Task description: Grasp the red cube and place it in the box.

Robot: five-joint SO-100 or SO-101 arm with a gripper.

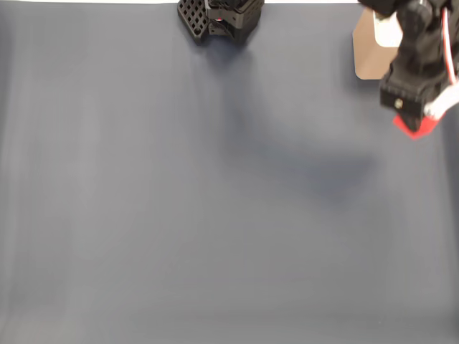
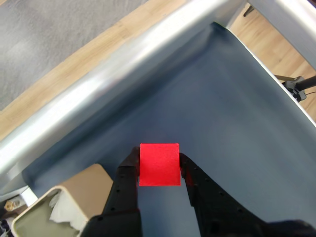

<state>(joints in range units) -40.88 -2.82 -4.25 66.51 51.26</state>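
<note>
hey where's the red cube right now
The red cube is held between the gripper fingers, lifted above the dark mat. In the fixed view it sits at the far right, just below the box.

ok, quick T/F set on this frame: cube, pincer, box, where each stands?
1. The pincer is shut on the red cube. True: in the wrist view a finger presses each side of it.
2. The red cube rests on the table. False: it is held off the dark grey mat, between the fingers.
3. The red cube is already inside the box. False: in the wrist view the box sits at lower left, apart from the cube.
4. In the fixed view the cube shows at the right, below the box. True.
5. The box is black. False: it is beige with a pale inside.
</note>
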